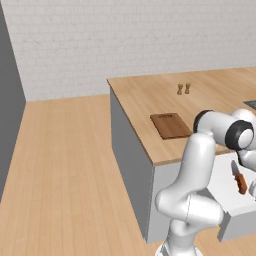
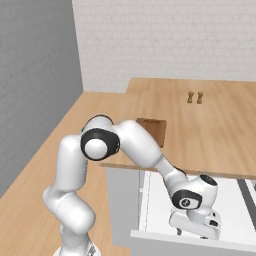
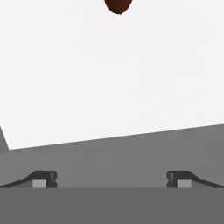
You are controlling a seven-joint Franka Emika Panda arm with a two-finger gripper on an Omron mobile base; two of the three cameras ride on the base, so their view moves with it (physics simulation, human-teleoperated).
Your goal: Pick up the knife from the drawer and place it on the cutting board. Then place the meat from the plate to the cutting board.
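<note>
The drawer (image 1: 223, 194) stands pulled out below the counter edge, white inside (image 2: 234, 200). In it lies the knife (image 1: 239, 178), orange-brown handle toward me and grey blade pointing away. My gripper (image 2: 191, 234) hangs low inside the drawer near its front panel, open, with nothing between its fingers. In the hand view the gripper (image 3: 111, 180) looks at the white drawer floor, and the rounded brown end of the knife (image 3: 118, 5) handle shows at the top edge, well apart from the fingertips (image 3: 43, 179). The dark brown cutting board (image 1: 171, 125) lies on the counter, also (image 2: 152, 128). The plate and the meat are out of view.
Two small wooden shakers (image 1: 183, 89) stand farther back on the light wood counter (image 1: 145, 95). My own arm arches over the counter edge in front of the cutting board. A dark fixture (image 1: 250, 104) shows at the counter's right edge. Wood floor lies to the left.
</note>
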